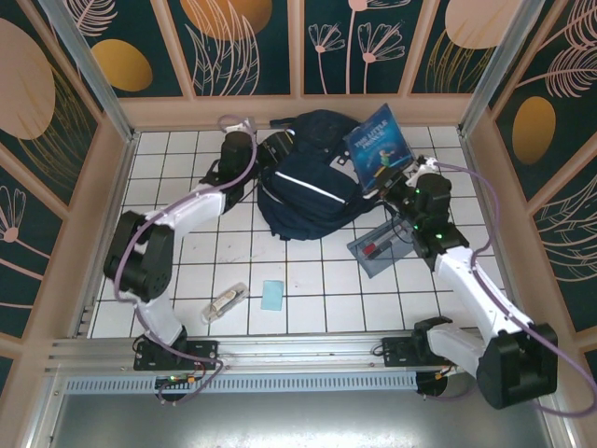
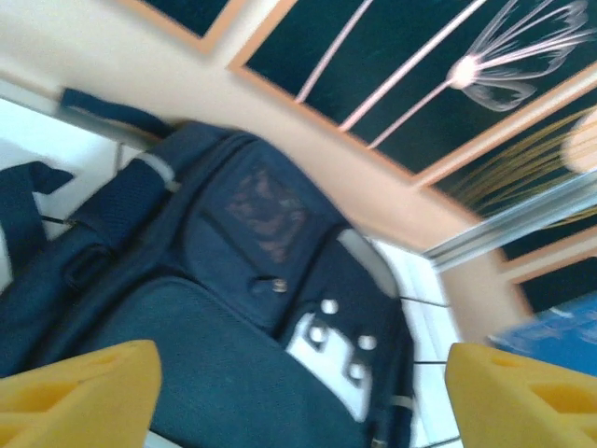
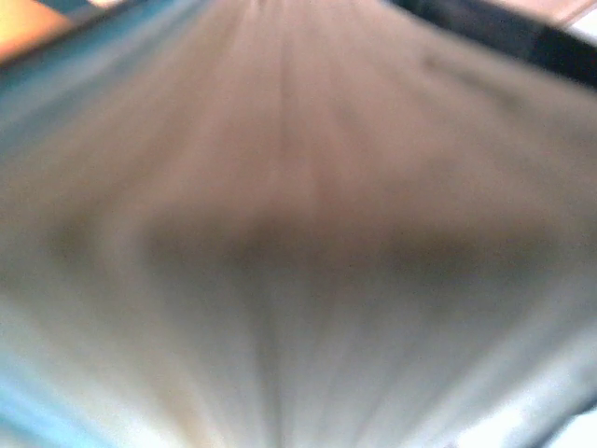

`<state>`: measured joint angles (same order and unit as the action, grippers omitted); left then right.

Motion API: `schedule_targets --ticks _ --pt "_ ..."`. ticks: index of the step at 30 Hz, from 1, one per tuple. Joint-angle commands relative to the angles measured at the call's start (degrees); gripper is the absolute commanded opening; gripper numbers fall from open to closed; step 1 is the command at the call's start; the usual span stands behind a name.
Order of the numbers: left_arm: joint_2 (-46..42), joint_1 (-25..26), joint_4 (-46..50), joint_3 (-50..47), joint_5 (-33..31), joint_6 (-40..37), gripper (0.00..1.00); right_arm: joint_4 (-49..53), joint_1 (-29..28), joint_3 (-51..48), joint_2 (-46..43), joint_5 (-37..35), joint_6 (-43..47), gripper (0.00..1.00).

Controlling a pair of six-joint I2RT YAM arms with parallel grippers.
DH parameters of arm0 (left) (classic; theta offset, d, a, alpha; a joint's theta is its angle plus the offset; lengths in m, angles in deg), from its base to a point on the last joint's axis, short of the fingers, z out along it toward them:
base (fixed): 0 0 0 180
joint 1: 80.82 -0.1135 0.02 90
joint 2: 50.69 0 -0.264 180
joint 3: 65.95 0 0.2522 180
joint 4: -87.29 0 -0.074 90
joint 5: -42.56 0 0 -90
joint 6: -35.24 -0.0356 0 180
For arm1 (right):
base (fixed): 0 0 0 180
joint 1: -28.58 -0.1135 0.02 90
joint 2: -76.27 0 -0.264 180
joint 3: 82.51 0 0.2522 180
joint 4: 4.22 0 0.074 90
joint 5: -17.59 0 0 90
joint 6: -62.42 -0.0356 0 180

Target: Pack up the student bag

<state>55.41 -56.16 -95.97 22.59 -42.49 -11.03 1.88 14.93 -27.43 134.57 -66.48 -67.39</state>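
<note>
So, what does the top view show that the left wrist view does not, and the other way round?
Top view: both arms, the right fingers shut on a blue book at the right side of the bag, plus a pencil case and a small blue pad on the table. Left wrist view: the left fingers, yellow and wide apart, and the studded grey patch up close. Both: the bag.
</note>
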Motion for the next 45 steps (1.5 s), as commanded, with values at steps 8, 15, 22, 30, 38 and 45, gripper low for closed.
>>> schedule_targets --ticks 8,15,22,30,38,45 --pt "20.9 -2.1 31.6 23.8 6.0 -17.9 0.59 10.5 5.7 0.4 -7.3 -4.8 7.9 0.00" --pt "27.5 -2.2 40.8 32.4 5.8 -20.3 0.57 10.2 5.7 -0.4 -6.7 -3.7 8.1 0.00" --pt "27.2 -2.2 42.5 30.1 -0.3 -20.8 0.67 9.8 5.7 -0.3 -6.6 -3.6 8.3 0.00" --pt "26.0 -1.1 44.5 28.4 -3.1 -22.6 0.68 6.4 5.7 -1.1 -4.2 -1.1 6.3 0.00" --pt "31.4 -0.3 44.5 26.3 2.2 -20.5 0.38 5.2 5.7 -1.4 -2.3 0.1 5.5 0.00" --pt "21.1 -2.4 25.3 6.0 7.3 -9.6 0.00 3.1 5.7 -4.4 -1.4 -1.1 5.6 0.00"
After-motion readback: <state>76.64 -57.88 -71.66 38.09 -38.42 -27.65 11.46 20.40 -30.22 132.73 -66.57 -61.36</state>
